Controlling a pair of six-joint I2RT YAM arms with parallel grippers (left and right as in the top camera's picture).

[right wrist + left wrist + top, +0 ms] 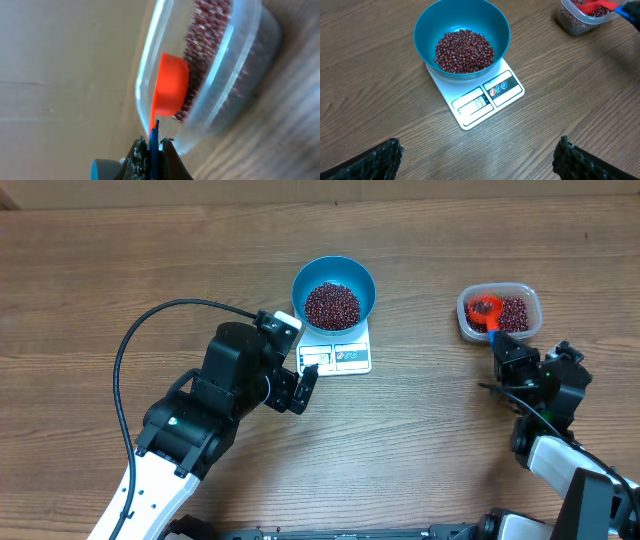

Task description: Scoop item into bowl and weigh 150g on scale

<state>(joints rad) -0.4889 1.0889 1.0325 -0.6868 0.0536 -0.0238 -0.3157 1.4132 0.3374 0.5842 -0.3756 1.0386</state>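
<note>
Your right claw (154, 146) is clenched on the orange scoop (172, 85), its cup in the clear tub (240, 95) of beans (202, 45). Your left claw (477, 160) hangs released near the scale (506, 90), which carries the blue bowl (500, 30) holding more beans

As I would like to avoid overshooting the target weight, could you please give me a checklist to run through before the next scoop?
1. The bowl sits on the scale, leaving the display uncovered: ok.
2. The reading is legible: ok.
3. The right gripper is shut on the handle of the scoop: ok.
4. The scoop is inside the tub with the beans: ok; whether it is loaded, cannot tell.
5. The left gripper is open, apart from bowl and scale: ok.
</note>
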